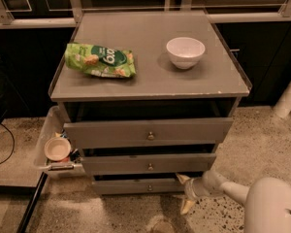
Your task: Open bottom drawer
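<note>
Camera view: the only feed I have; every line below is read from it.
Bottom drawer (121, 187): the lowest and narrowest grey front, down by the speckled floor (111, 215) under the middle drawer (116, 164), with one small round knob (150, 187) at its centre.
Gripper (180, 194): low above the floor at the right end of the bottom drawer, on the tip of the white arm (233, 192) that comes in from my lower right.
Drawer against gripper: the front's right end lies just left of the gripper. The upper finger (183, 178) points up at that right corner, and I cannot tell if it touches. The knob sits apart, to the left of the fingers.
Gripper state: fingers spread apart, one angled up and left, the other angled down toward the floor.
Drawer interiors: a dark gap shows above each front, widest over the top drawer (106, 131). I cannot see what lies inside any of them.
Bowl (185, 51): white, upright on the cabinet top (150, 84), right of centre; its inside shows plain white.
Side tray (42, 142): pale, at the cabinet's left side beside the top and middle fronts. It holds a small round cup (57, 148) and some dark bits I cannot make out.
Snack bag (100, 60): green, lying flat on the left of the cabinet top, well apart from the bowl.
Counts: three drawer fronts, three knobs, one bowl, one bag, one tray, one cup.
</note>
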